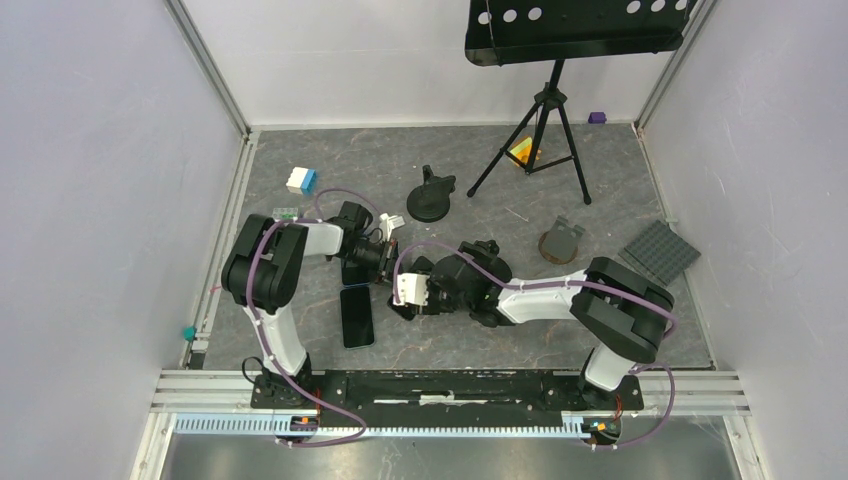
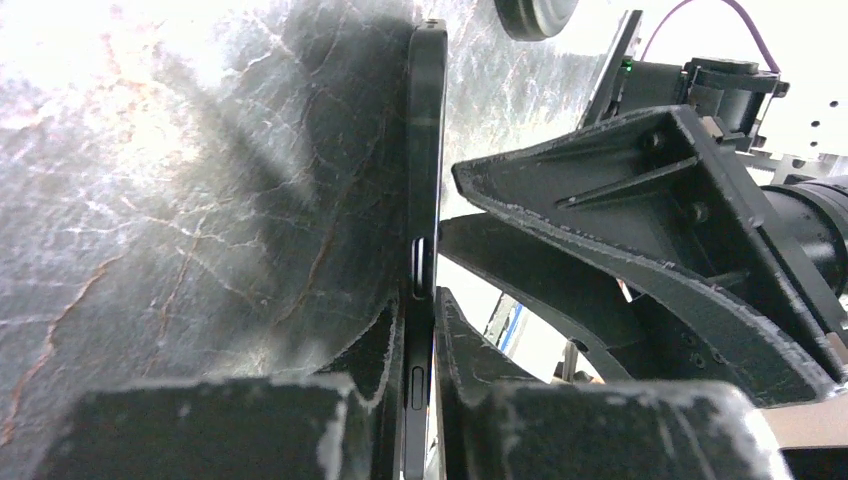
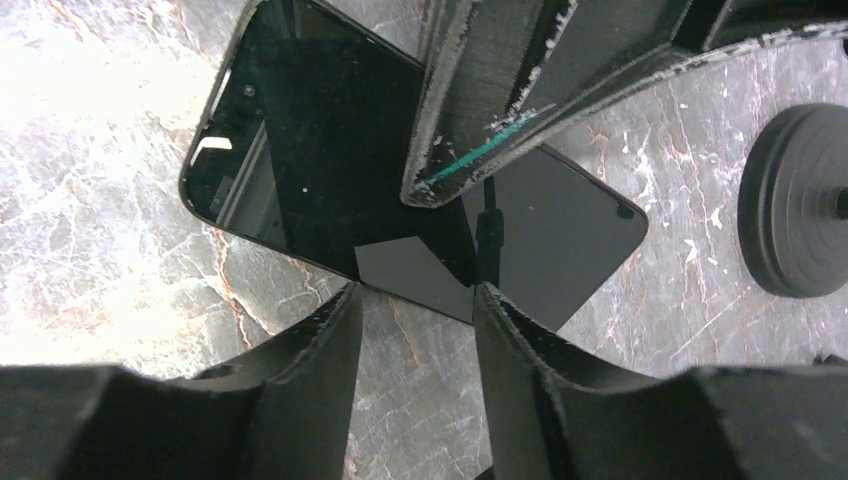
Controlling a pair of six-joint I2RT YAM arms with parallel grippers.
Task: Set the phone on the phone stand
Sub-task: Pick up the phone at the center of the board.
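Observation:
A black phone (image 2: 425, 150) shows edge-on in the left wrist view, and my left gripper (image 2: 420, 330) is shut on its lower end, one finger on each face. In the right wrist view the same phone (image 3: 300, 150) shows its dark glass face above the marbled table, partly covered by a left finger (image 3: 480, 90). My right gripper (image 3: 415, 300) is open, its tips at the phone's near edge with only table between them. The black round-based phone stand (image 1: 432, 200) is just beyond both grippers (image 1: 385, 255), also seen as the stand (image 3: 795, 200) at the right.
Another black phone (image 1: 356, 318) lies flat near the left arm. A tripod music stand (image 1: 540, 130) is at the back, with a blue-white block (image 1: 301, 180), a grey studded plate (image 1: 660, 250) and a round brown piece (image 1: 560, 243) around it.

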